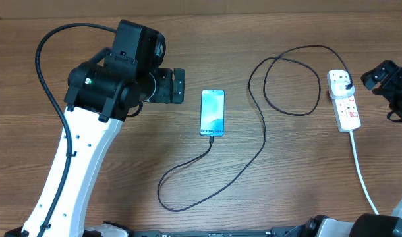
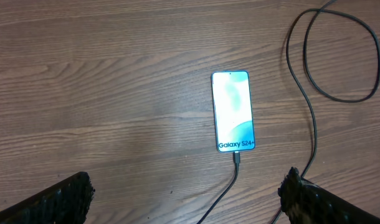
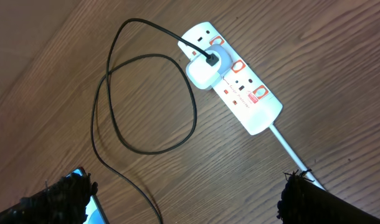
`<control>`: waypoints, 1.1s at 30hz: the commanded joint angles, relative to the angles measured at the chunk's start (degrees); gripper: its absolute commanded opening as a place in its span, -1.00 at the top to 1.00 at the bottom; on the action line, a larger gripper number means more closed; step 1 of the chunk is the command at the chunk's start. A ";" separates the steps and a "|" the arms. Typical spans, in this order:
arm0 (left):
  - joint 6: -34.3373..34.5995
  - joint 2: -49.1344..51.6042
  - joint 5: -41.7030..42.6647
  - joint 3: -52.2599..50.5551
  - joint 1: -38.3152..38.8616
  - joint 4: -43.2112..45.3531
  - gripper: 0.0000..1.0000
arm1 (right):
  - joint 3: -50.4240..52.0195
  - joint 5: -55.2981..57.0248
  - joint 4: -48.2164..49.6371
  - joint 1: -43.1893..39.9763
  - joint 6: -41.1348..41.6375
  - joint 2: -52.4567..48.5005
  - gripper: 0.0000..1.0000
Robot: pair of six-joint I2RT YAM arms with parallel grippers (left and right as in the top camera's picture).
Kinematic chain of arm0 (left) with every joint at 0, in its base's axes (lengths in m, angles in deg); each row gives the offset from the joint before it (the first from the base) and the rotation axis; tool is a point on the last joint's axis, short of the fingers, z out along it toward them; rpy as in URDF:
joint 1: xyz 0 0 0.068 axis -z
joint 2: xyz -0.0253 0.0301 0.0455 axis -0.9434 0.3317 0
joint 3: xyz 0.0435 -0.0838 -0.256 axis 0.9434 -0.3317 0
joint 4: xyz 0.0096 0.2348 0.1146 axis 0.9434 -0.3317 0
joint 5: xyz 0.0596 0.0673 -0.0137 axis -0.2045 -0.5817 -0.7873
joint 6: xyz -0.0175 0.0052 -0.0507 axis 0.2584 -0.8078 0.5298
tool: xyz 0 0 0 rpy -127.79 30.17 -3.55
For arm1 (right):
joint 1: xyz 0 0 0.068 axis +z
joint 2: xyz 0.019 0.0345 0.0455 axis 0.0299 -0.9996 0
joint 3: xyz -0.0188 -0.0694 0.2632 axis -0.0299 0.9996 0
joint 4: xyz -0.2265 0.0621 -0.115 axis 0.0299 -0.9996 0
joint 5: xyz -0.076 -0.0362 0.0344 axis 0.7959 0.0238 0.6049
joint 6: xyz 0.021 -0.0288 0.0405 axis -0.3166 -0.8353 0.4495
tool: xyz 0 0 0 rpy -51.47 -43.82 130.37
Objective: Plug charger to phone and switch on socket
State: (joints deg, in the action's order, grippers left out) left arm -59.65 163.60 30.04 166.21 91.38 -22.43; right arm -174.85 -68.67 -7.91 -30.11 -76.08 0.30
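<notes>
the charger (image 2: 238,159) tip is seen seated in the near end of the phone (image 2: 233,112), which lies flat on the table (image 1: 306,178) with its screen lit. the cable is run in loose loops across to the socket (image 3: 240,84) at the right. there its other end is held in a white adapter (image 3: 204,70), already pushed into one outlet. the plugging step is therefore judged done at both ends, and the step in hand is judged to be the switching on.

the left gripper (image 2: 185,190) is held above the table just short of the phone, fingers spread wide, nothing between them. the right gripper (image 3: 184,193) is held over the table near the socket, likewise spread wide and empty, touching nothing. the socket lies ahead of its fingertips, with a cable loop to the left.

whether any of the red-marked switches (image 3: 238,65) is already pressed cannot be told from these views.

for the next move, the right gripper would need to be brought over the socket. a single fingertip should then be set on the switch serving the adapter's outlet and pressed straight down. a light, vertical push is called for, since the socket is unsecured and could be slid or tipped. the cable loop beside it should be kept clear of the fingers, so that the tip is not tugged from the phone.
</notes>
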 commanded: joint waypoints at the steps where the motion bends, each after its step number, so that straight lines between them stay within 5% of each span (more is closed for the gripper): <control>1: -1.31 0.09 -0.76 0.57 -0.11 0.09 -0.99 | -0.90 0.81 0.20 0.15 0.22 0.39 -1.00; 23: -2.25 -1.40 -4.20 0.48 -0.13 -0.37 -0.99 | -0.90 0.81 0.20 0.15 0.20 0.39 -1.00; 33: -2.40 -12.00 -7.43 -8.52 -0.15 5.33 -0.99 | -0.90 0.81 0.20 0.15 0.20 0.39 -1.00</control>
State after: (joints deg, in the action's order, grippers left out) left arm -60.96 156.85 24.45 161.56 91.38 -19.63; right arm -174.85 -68.65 -7.97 -30.11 -76.06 0.30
